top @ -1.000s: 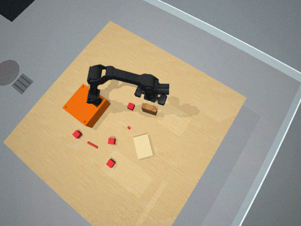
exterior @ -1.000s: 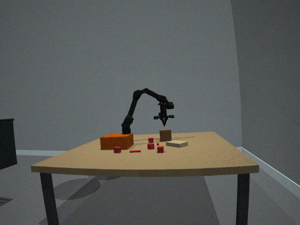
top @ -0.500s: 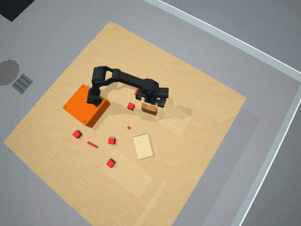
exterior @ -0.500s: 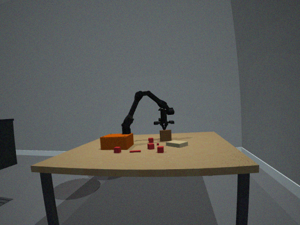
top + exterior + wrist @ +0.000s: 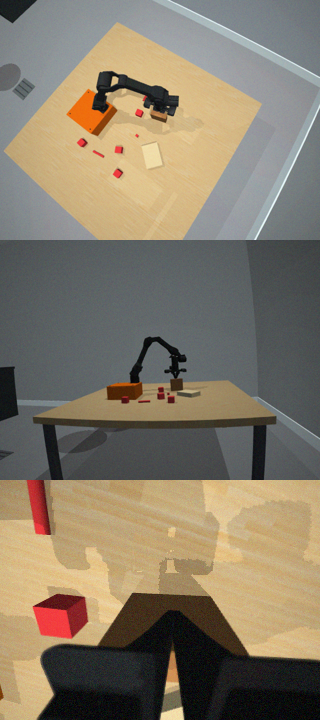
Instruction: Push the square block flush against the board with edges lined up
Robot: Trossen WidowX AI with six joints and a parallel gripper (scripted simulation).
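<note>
So we had an orange box (image 5: pixel 87 111) (image 5: pixel 121 391) (image 5: pixel 0 690) with a closed top, near the desk's (image 5: pixel 219 124) (image 5: pixel 155 423) (image 5: pixel 270 590) upper-left edge in the top view. We counted four bigger red cubes (image 5: pixel 139 112) (image 5: pixel 160 396) (image 5: pixel 52 622), one tiny cube (image 5: pixel 136 135) (image 5: pixel 168 393) and two red sticks (image 5: pixel 98 153) (image 5: pixel 144 401) (image 5: pixel 40 510). The brown block (image 5: pixel 158 117) (image 5: pixel 176 384) (image 5: pixel 150 612) stood upright — nearer the upper-right edge than the pale board (image 5: pixel 152 155) (image 5: pixel 188 393) (image 5: pixel 173 714), and apart from it. Our gripper (image 5: pixel 158 111) (image 5: pixel 175 377) (image 5: pixel 173 616) was closed on nothing, right by the block's top — touching, we couldn't tell.
</note>
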